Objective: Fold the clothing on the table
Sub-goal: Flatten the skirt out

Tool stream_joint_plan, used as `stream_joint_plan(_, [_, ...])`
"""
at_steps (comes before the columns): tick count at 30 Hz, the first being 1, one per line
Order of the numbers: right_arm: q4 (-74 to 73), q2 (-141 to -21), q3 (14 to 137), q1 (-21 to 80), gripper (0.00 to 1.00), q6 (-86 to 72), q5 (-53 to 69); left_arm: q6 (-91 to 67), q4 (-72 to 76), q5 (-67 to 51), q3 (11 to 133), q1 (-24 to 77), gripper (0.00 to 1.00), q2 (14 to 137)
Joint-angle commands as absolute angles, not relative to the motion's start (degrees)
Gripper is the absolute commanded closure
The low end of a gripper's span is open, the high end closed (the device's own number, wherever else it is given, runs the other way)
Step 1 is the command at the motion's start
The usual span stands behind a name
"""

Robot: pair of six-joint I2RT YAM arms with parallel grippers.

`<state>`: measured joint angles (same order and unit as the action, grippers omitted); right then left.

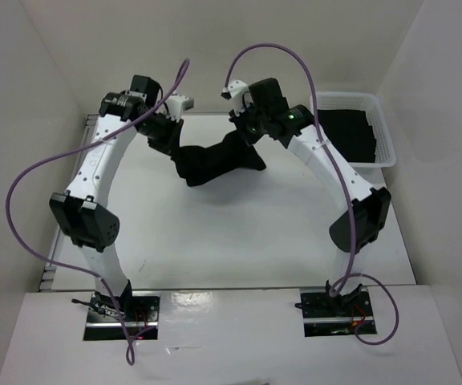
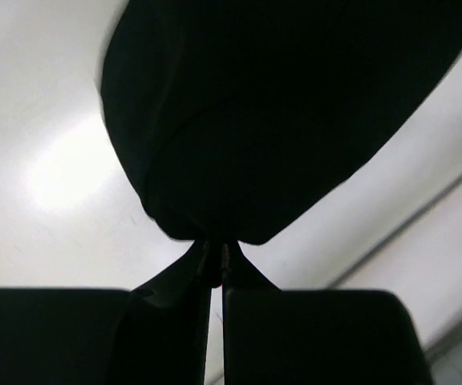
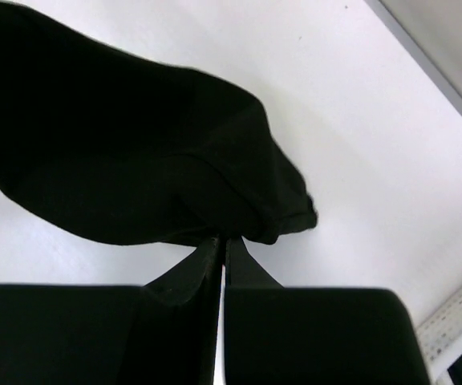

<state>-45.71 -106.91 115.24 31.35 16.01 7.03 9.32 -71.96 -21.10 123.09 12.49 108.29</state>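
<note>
**A:** Where is the clothing (image 1: 215, 160) just now?

**B:** Toward the far side of the table (image 1: 239, 241), about midway across. It is a bunched black band strung between the two arms, one end at each gripper.

**A:** How does the left gripper (image 2: 216, 261) stand?

**B:** Its fingers are pressed almost together, with a thin pinch of black fabric caught between the tips. The rest of the cloth swells out just beyond those tips and fills the upper part of the left wrist view. White tabletop shows around it.

**A:** And the right gripper (image 3: 221, 247)?

**B:** Much the same. Its fingertips meet on a fold at the garment's edge. In its own wrist view the cloth spreads away up and to the left, with a small rolled corner jutting out to the right of the tips.

**A:** So both are clamped on the fabric?

**B:** Yes, each one at its own end, the left gripper to the left and the right gripper to the right.

**A:** Does the garment rest on the table?

**B:** The middle sags down between the two grips. From above the lower folds look close to the white surface, but I cannot tell whether they touch it.

**A:** Anything else nearby?

**B:** A white lattice basket (image 1: 371, 128) sits at the far right corner, well apart from the garment, with something dark lying in it.
</note>
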Motion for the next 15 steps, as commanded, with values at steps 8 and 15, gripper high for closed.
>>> stream_joint_plan(8, [-50.0, -97.91, 100.02, 32.34, 1.0, 21.09, 13.88, 11.77, -64.42, -20.74, 88.97, 13.44, 0.98, 93.62])
stream_joint_plan(15, [-57.82, -97.38, 96.68, 36.11, 1.0, 26.1, 18.89, 14.94, -68.11, -23.82, 84.46, 15.2, 0.98, 90.53])
